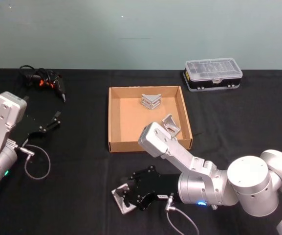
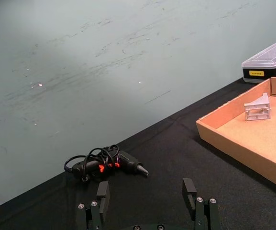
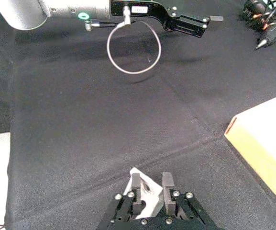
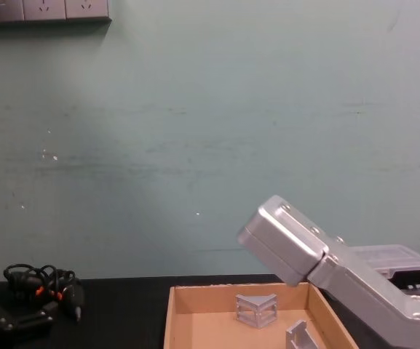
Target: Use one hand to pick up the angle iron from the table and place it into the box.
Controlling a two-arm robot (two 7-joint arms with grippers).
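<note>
Right claw point(image 1: 123, 196) reaches low, pinching angle iron point(image 1: 120, 199) on table point(image 1: 82, 196).

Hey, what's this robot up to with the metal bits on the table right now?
The right gripper is down at the near edge of the black table, its fingers around a small silver angle iron bracket that lies outside the tan cardboard box. Two other silver brackets already lie inside that box. The left gripper is off to the left, open and holding nothing. The bracket looks to be still on the table, not yet lifted.
</note>
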